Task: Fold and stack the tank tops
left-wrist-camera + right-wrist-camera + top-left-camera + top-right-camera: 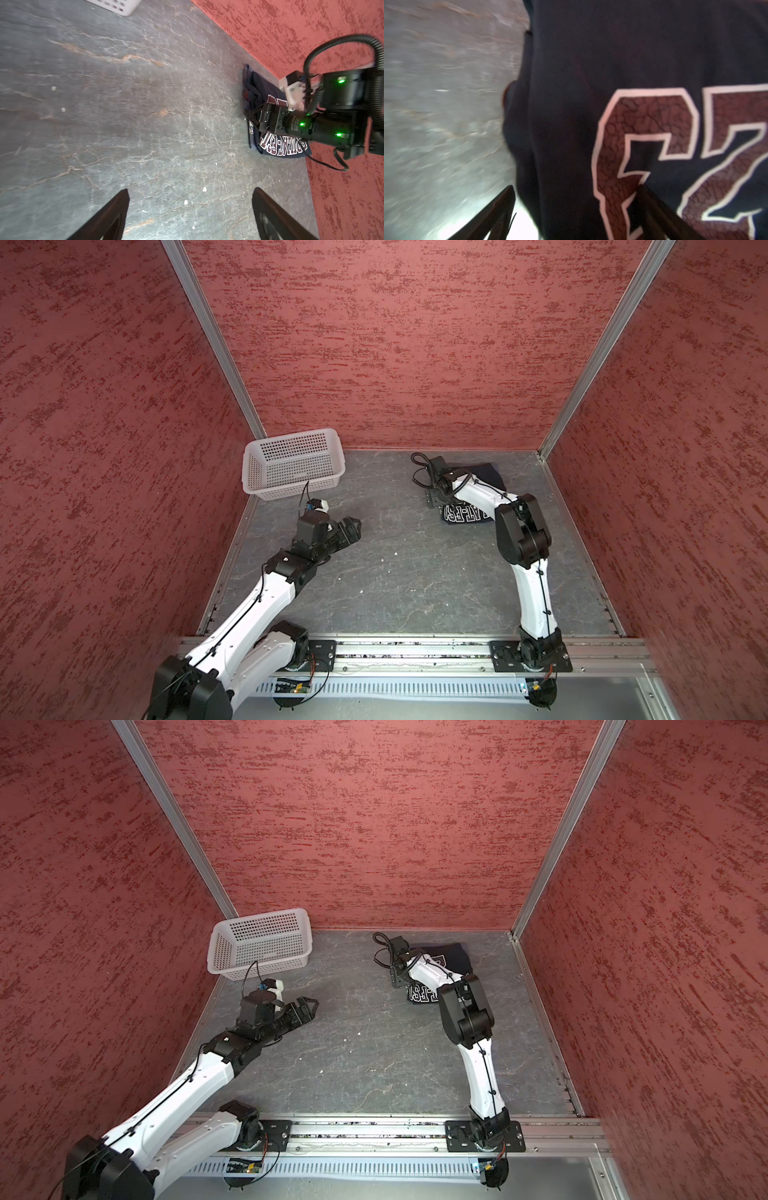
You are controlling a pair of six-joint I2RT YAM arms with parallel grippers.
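Folded navy top point(467, 515) lies on grey top point(247, 71) at the far right of the desk point(407, 572); right tool point(575, 187) just above the pile, jaws apart, left tool point(190, 189) wide apart and empty at left. Task looks all but finished

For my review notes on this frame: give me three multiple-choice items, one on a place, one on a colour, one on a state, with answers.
1. Where is the basket? A back left of the table; B front right; C centre.
2. What fills the numerals on the navy tank top? A yellow; B maroon; C green.
3. The left tool is: A shut on cloth; B open over bare table; C inside the basket.
Answers: A, it sits by the back left corner; B, maroon with white outlines; B, jaws apart, nothing between.
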